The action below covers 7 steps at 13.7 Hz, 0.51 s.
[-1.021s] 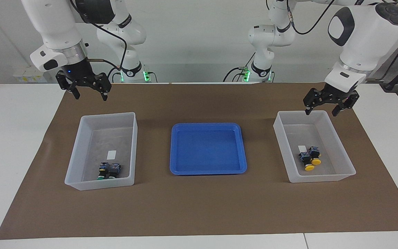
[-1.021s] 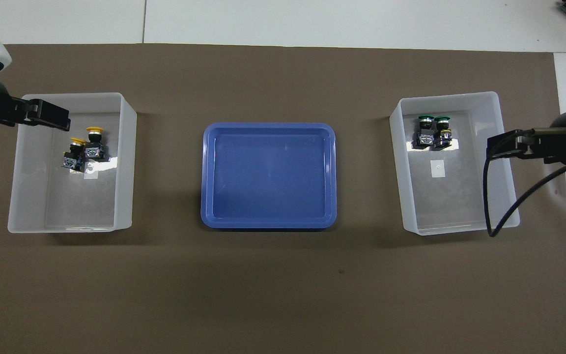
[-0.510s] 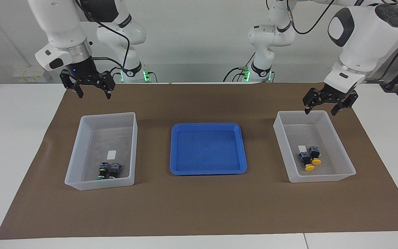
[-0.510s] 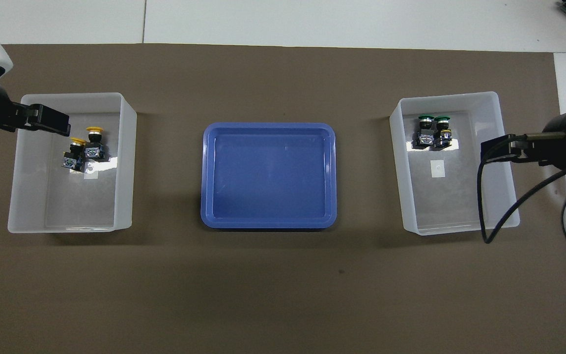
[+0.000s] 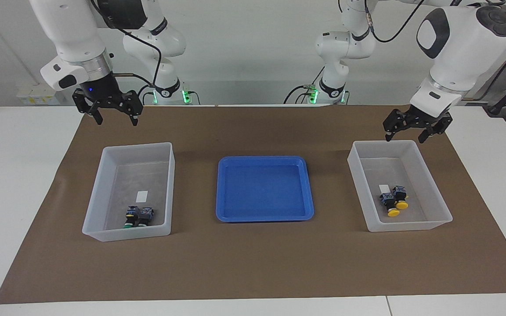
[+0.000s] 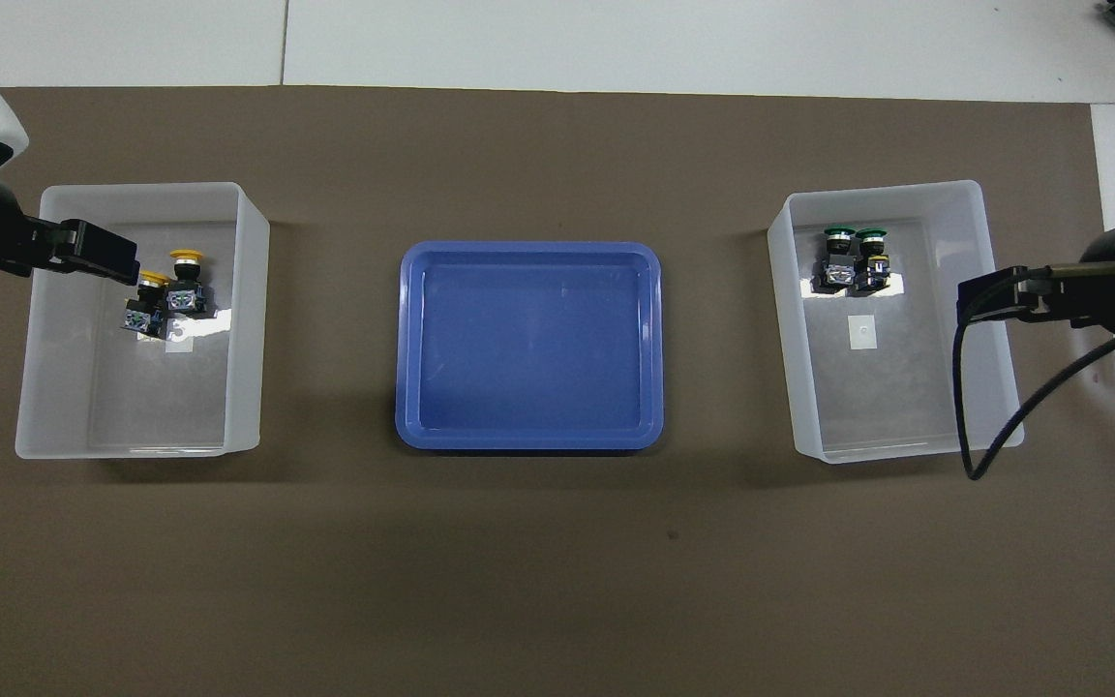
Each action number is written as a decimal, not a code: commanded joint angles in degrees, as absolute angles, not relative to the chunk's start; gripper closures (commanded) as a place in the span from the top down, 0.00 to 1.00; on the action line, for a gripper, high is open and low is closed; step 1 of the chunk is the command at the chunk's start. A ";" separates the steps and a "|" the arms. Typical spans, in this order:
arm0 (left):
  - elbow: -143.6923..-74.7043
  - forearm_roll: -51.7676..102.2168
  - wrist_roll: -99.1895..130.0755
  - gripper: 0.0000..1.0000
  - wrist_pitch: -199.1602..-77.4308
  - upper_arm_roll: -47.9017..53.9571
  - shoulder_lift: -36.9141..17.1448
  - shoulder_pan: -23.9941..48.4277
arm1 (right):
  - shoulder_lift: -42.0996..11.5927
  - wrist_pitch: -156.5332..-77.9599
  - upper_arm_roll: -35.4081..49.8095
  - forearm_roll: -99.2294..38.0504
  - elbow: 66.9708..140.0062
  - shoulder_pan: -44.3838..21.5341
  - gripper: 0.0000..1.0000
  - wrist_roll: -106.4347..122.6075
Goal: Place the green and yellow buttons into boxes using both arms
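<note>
Two green buttons (image 5: pixel 139 216) (image 6: pixel 848 259) lie side by side in the box (image 5: pixel 136 175) (image 6: pixel 896 397) toward the right arm's end. Two yellow buttons (image 5: pixel 394 202) (image 6: pixel 165 290) lie in the box (image 5: pixel 378 169) (image 6: pixel 132 407) toward the left arm's end. My right gripper (image 5: pixel 116 119) (image 6: pixel 974 293) is open and empty, up in the air over the brown mat at the robots' end of the green-button box. My left gripper (image 5: pixel 404 137) (image 6: pixel 127 263) is open and empty, raised over the robots' end of the yellow-button box.
A shallow blue tray (image 5: pixel 264 188) (image 6: pixel 528 344) stands empty between the two boxes. A brown mat (image 5: pixel 253 263) covers the middle of the white table. Each box has a small white label on its floor.
Both grippers shifted only slightly while staying open; the left one moved level a little over its box's rim. The buttons, boxes and tray have not moved.
</note>
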<state>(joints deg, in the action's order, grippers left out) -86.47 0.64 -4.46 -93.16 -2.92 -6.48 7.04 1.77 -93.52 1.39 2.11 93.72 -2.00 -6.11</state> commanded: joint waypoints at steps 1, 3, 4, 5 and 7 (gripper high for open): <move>-88.51 0.79 -4.57 1.00 -92.37 -2.99 -4.48 7.29 | 2.81 -93.69 0.97 1.06 95.18 -2.02 1.00 -4.13; -88.51 0.79 -4.57 1.00 -92.37 -2.99 -4.48 7.21 | 2.81 -93.25 1.05 0.70 95.19 -2.02 1.00 -3.87; -88.42 0.88 -4.57 1.00 -92.37 -2.99 -4.48 7.03 | 2.81 -92.99 1.05 0.70 95.19 -1.93 1.00 -3.87; -88.42 0.88 -4.57 1.00 -92.46 -2.99 -4.48 6.94 | 2.90 -92.90 1.05 0.70 95.45 -1.93 1.00 -3.87; -88.33 0.79 -4.57 1.00 -92.46 -2.99 -4.48 7.03 | 3.34 -92.38 1.05 0.53 96.32 -2.11 1.00 -4.30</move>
